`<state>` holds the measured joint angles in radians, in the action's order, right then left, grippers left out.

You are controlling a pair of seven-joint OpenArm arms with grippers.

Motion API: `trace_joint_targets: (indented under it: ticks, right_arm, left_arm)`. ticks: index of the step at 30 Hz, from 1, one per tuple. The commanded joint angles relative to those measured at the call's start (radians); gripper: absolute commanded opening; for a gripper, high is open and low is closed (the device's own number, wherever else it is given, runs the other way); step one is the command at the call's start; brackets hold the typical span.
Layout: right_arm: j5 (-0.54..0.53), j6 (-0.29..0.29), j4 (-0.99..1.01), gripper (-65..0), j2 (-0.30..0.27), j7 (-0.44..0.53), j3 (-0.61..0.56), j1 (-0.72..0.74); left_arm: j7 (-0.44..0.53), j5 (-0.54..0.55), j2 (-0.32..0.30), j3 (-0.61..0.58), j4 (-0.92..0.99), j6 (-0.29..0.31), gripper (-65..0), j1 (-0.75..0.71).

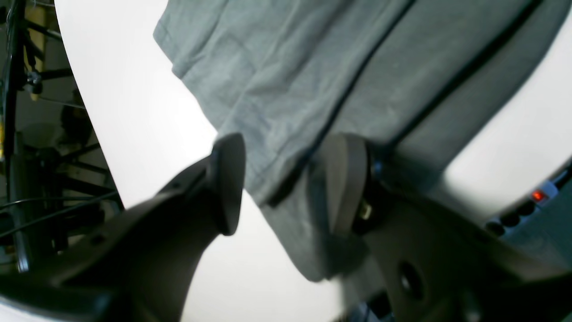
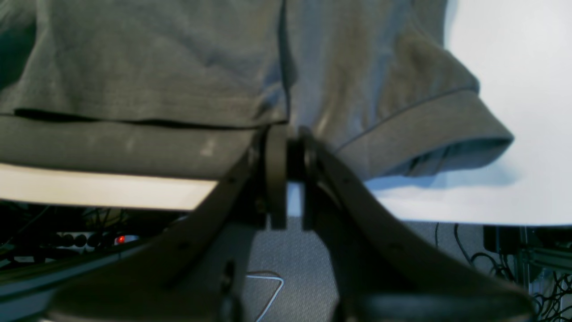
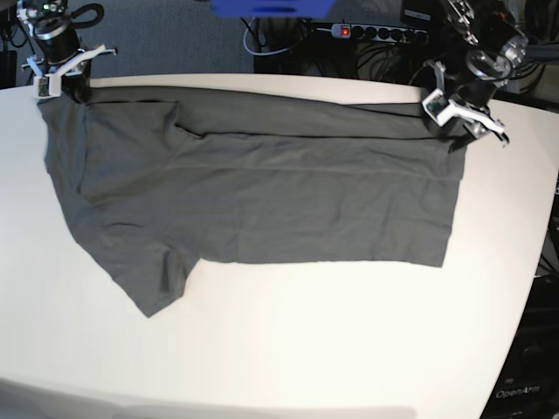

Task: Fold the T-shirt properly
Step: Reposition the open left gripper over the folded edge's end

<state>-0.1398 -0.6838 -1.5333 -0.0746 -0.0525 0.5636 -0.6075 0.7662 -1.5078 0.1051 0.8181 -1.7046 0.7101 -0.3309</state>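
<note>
The right gripper point(image 2: 288, 147) sits pinched tight on the T-shirt point(image 3: 253, 192), its two black jaws nearly meeting over the folded edge just beside the sleeve. Over at the shirt's other end, the left gripper point(image 1: 286, 183) has its jaws spread apart, the hem corner lying between the pads; whether either pad actually presses the cloth I cannot tell from here.

The T-shirt is plain dark grey, thin and soft, laid out flat lengthwise with its far long edge doubled back over itself into a narrow band. One short sleeve point(image 3: 153, 279) sticks out from the shirt's near side; the cuffed sleeve under the right gripper shows a neat stitched hem. Light creases run along the body.

It all rests on a white table point(image 3: 288, 349), with plenty of bare white on the shirt's near side. Beyond the shirt's far edge, off the table, a power strip point(image 3: 376, 32) with a glowing red switch and tangled cables on grey carpet.
</note>
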Motion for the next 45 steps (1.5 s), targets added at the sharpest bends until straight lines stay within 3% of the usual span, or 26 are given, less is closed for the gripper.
trace_joint_targets:
  ticks: [1, 16, 20, 26, 29, 35, 45]
  right_arm:
    - [-0.011, -0.004, -0.013, -61.5, -0.011, 0.019, 0.009, -0.009]
    - [-0.011, -0.004, -0.011, -61.5, -0.011, 0.019, 0.009, -0.002]
    - [-0.011, -0.004, -0.011, -61.5, -0.011, 0.019, 0.009, -0.001]
    - [-0.013, -0.004, -0.002, -61.5, -0.011, 0.019, 0.009, -0.001]
    - [-0.013, -0.004, 0.004, -61.5, -0.011, 0.019, 0.009, 0.001]
    - [-0.011, -0.004, 0.01, -61.5, -0.011, 0.019, 0.008, 0.018]
    - [-0.011, -0.004, 0.01, -61.4, -0.011, 0.019, 0.008, 0.018]
  left_arm:
    - [0.014, 0.024, -0.005, 0.002, -0.007, -0.012, -36.6, 0.016]
    - [0.014, 0.024, -0.005, 0.024, 0.004, -0.012, -36.6, 0.046]
    - [0.016, 0.024, 0.043, 0.102, 0.005, -0.012, -36.6, 0.079]
    - [0.005, 0.369, 0.052, 0.185, 0.068, -0.012, -36.6, 0.052]
    - [-0.067, 0.473, 0.052, 0.195, 0.11, -0.012, -36.6, 0.011]
    - [-0.17, 0.522, 0.049, 0.198, 0.219, -0.012, -36.6, -0.02]
    - [-0.159, 0.574, 0.049, 0.2, 0.246, -0.012, -36.6, -0.02]
